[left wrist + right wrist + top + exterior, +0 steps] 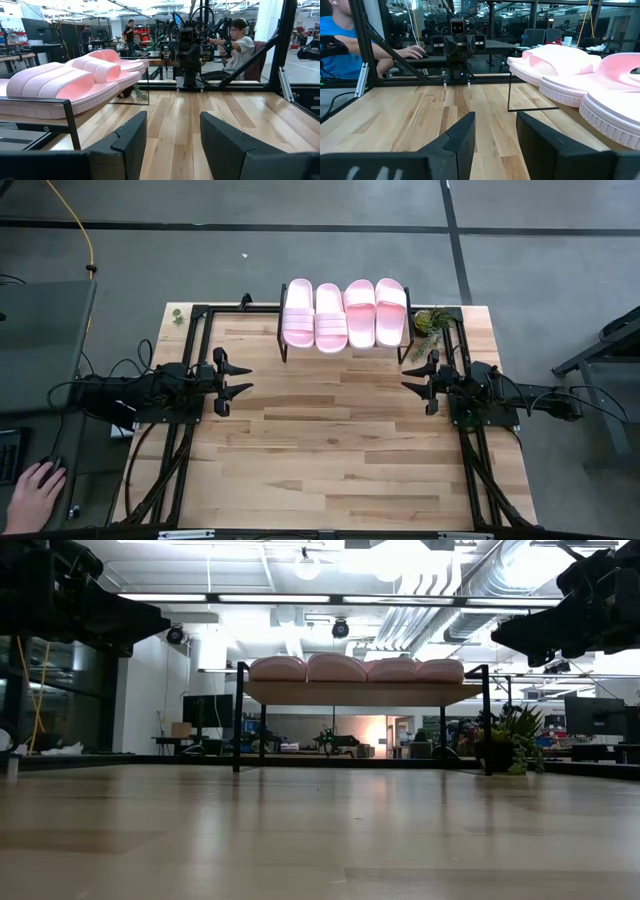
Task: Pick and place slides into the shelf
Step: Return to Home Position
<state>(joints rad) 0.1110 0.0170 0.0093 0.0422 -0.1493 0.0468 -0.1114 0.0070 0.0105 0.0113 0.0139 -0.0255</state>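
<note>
Several pale pink slides (345, 315) lie side by side, soles down, on the shelf (283, 348), a low rack with thin black legs at the table's far edge; the low view shows the slides (355, 669) in a row on the shelf's plank (360, 694). My left gripper (243, 380) stands open at the table's left side, above the wood, pointing level toward the right. My right gripper (410, 376) stands open at the right side, facing it. Nothing is between either pair of fingers (125, 145) (462, 137).
A small green plant (432, 322) stands right of the shelf at the far right corner. Black frame rails (190, 340) run along the table's left, right and far edges. Bare wood (330, 440) spreads between the arms and toward the near edge. A person's hand (30, 495) rests off the table's near left.
</note>
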